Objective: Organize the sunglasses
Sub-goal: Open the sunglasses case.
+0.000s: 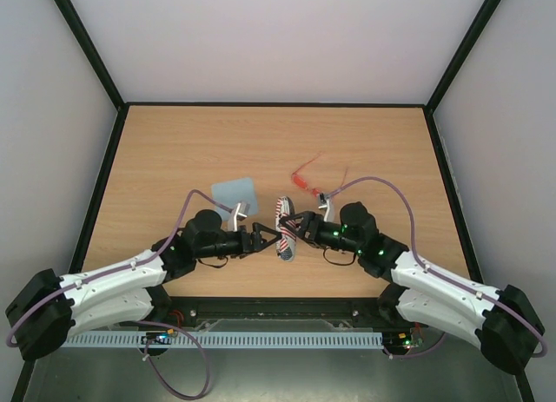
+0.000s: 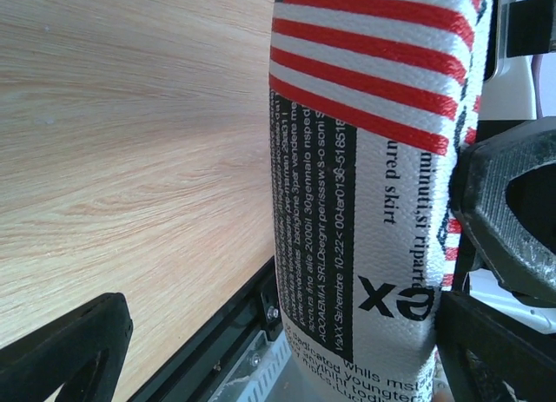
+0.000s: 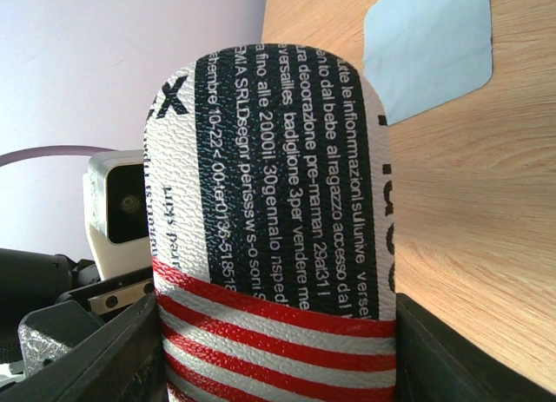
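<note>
Top external, flag case (image 1: pixel 284 230), sunglasses (image 1: pixel 301 181) outside it

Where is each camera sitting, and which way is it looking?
Top camera: above and behind the arms, looking down at the table; both arms show, the left claw and right claw meeting at the striped case.
Left wrist camera: on the left arm, facing the case close up; its own fingers show at the bottom corners.
Right wrist camera: on the right arm, facing the case and blue cloth; its fingers flank the case.
Shared: all three see the case; top and right wrist also share the cloth.
</note>
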`<act>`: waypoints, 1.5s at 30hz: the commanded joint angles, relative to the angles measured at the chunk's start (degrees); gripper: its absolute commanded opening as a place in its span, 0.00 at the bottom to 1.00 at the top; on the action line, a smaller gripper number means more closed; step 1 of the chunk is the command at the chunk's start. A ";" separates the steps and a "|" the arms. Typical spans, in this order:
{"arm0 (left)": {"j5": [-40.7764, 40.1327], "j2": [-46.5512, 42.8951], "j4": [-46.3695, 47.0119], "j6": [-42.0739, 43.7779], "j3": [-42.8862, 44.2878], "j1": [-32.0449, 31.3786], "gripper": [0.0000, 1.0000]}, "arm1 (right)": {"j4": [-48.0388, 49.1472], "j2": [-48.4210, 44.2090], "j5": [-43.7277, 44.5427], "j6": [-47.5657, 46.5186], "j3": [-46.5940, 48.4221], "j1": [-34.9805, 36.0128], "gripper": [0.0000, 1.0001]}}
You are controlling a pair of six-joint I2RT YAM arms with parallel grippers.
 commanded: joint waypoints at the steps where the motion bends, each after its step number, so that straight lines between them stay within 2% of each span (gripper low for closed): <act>1: -4.17 0.70 -3.75 1.35 1.59 -0.21 0.95 | 4.28 -2.56 -1.99 1.60 -0.22 -0.12 0.40; 5: -5.32 1.00 -6.61 2.54 2.46 -0.21 0.79 | 5.08 -3.36 -2.66 2.41 -0.78 -0.13 0.40; 8: -6.45 0.57 -7.90 2.91 2.49 -0.28 0.74 | 5.19 -3.55 -3.25 2.65 -0.72 -0.11 0.39; 32: -14.12 0.49 -18.54 5.72 2.12 -0.03 0.75 | 3.43 -8.47 -4.06 4.43 -2.38 -0.07 0.39; 41: -14.03 0.10 -20.85 7.12 2.26 1.66 0.77 | 2.81 -10.81 -3.42 5.18 -4.72 -0.08 0.39; 45: -14.51 -2.72 -24.05 7.77 3.74 2.65 0.79 | 1.40 -10.97 -2.48 4.43 -5.62 -0.09 0.39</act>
